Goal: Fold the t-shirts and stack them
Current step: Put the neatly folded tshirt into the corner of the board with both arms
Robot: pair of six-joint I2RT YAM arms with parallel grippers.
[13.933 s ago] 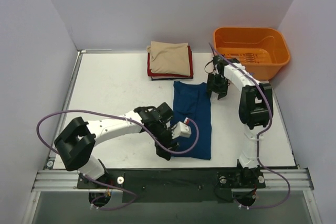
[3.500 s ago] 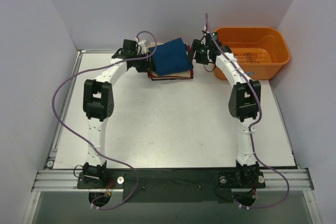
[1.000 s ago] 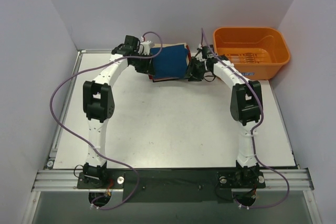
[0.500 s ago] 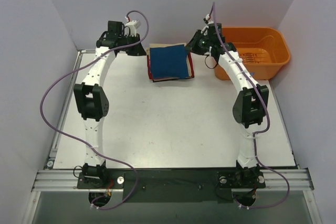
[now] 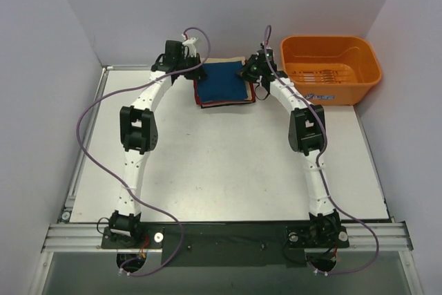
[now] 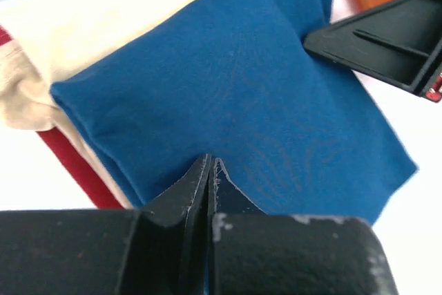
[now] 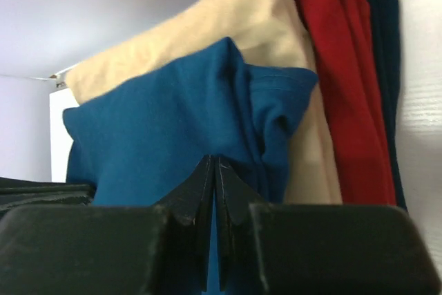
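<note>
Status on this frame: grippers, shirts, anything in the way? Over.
Left gripper and right gripper shut, tips at blue shirt. It lies folded atop beige shirt and red shirt. Orange tub off to the side, apart.

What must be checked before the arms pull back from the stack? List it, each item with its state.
1. Blue t-shirt folded and lying on top of the stack: ok.
2. Blue t-shirt squared over the beige t-shirt: not ok, beige shows past its edges and one blue corner is bunched.
3. Left gripper fingers free of blue cloth: cannot tell, they are shut with tips at the cloth.
4. Right gripper fingers free of cloth: cannot tell, also shut.
5. Red t-shirt flat beneath the beige: ok.
</note>
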